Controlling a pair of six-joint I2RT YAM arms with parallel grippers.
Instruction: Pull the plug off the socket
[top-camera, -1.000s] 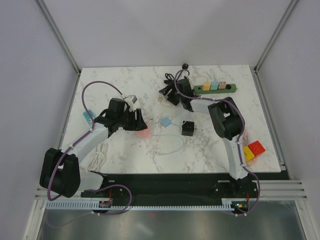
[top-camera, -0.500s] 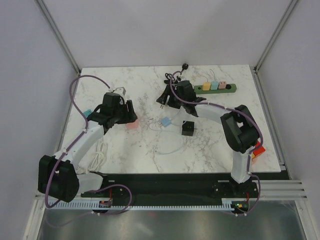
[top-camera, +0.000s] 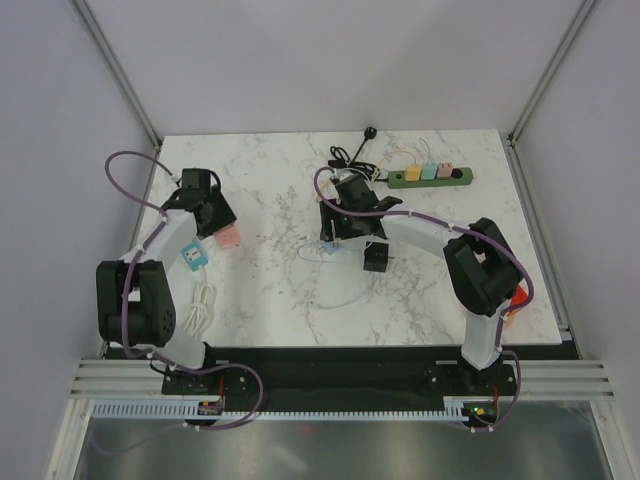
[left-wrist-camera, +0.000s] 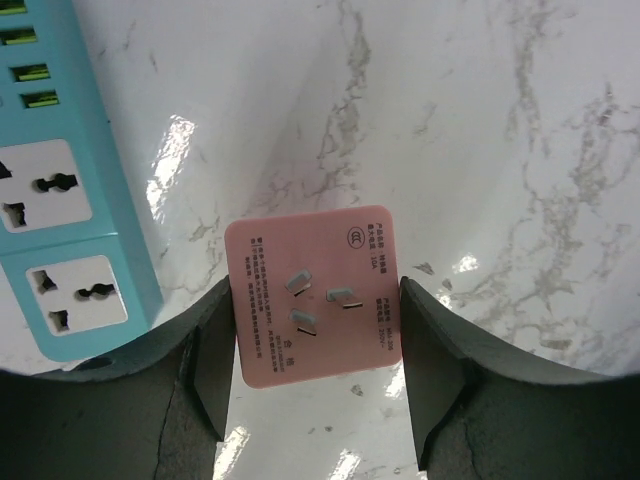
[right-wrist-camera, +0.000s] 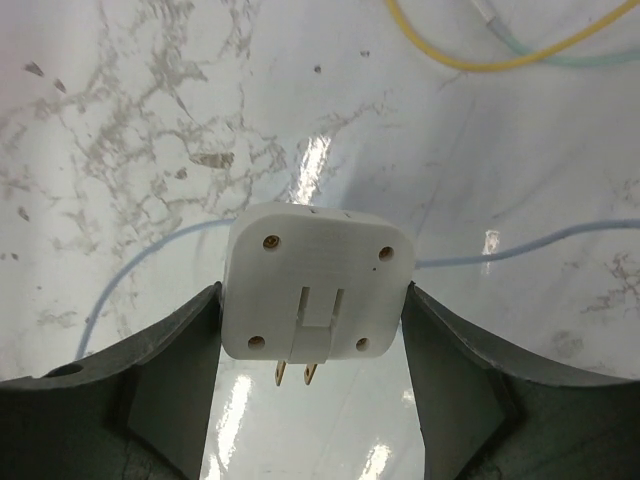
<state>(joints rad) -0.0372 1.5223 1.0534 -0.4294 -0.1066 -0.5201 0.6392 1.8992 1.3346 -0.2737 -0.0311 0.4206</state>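
Note:
A pink square plug (left-wrist-camera: 315, 295) sits between the pads of my left gripper (left-wrist-camera: 315, 335), which is shut on it, its three metal prongs facing the camera. In the top view my left gripper (top-camera: 218, 230) is at the table's left side with the pink plug (top-camera: 229, 238) at its tip. My right gripper (right-wrist-camera: 312, 345) is shut on a white square socket block (right-wrist-camera: 318, 285), two brass prongs showing at the block's lower edge. The right gripper (top-camera: 345, 230) hangs over the table's middle. Plug and socket block are far apart.
A teal power strip (left-wrist-camera: 60, 200) lies just left of the pink plug, near a coiled white cable (top-camera: 200, 305). A green power strip (top-camera: 430, 176) with several coloured plugs lies at the back right. A black cube (top-camera: 375, 258) sits by the right gripper. Blue cable (right-wrist-camera: 520, 245) and yellow cable (right-wrist-camera: 480, 50) cross the marble.
My left arm has swung left and back, carrying the pink plug from the middle towards the teal strip. My right gripper has moved from the back towards the table's middle.

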